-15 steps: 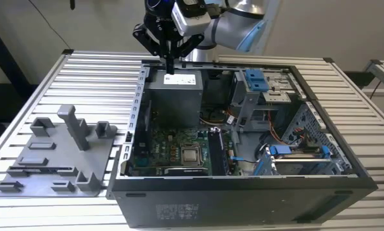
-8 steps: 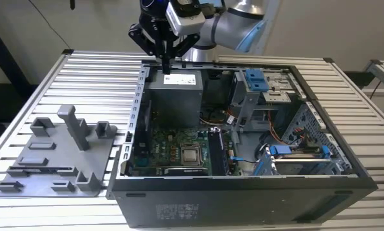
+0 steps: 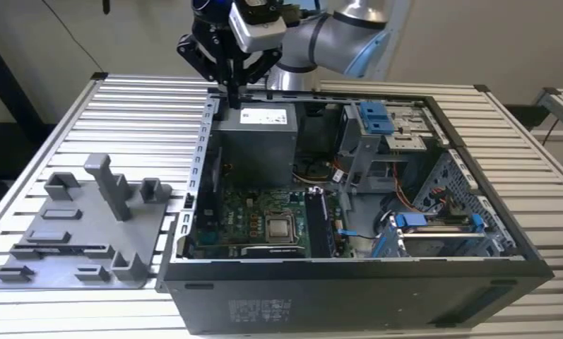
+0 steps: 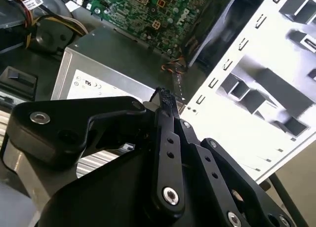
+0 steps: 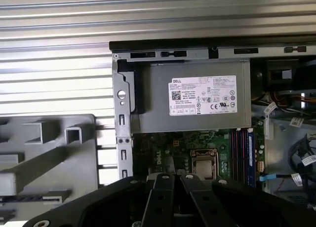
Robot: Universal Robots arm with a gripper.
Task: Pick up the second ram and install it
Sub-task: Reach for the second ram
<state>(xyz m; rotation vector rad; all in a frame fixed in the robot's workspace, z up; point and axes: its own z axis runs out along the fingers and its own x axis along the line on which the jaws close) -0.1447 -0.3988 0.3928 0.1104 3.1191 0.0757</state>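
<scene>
- Seemingly, the second ram [image 3: 63, 248] lies flat in a slot of the grey tray [image 3: 154, 229] on the tabletop [image 3: 140, 106], long axis running across the exterior view.
- The claw [image 3: 232, 103], closed and empty, hangs over the power supply [image 3: 262, 145], close above it; the ram lies toward that view's left.

The arm [image 3: 342, 32] is smooth silver-grey tubing with a pale blue cap [image 3: 374, 49] on its joint. Just above the gripper [image 3: 232, 95] sits a boxy light-grey camera housing [image 3: 259, 27]. The gripper is matte black, built of flat linkage bars [image 4: 168, 153] pinned with round silver screws [image 4: 170, 196], with broad rounded knuckles and narrow fingertips [image 4: 164, 97] with ribbed pads.
</scene>
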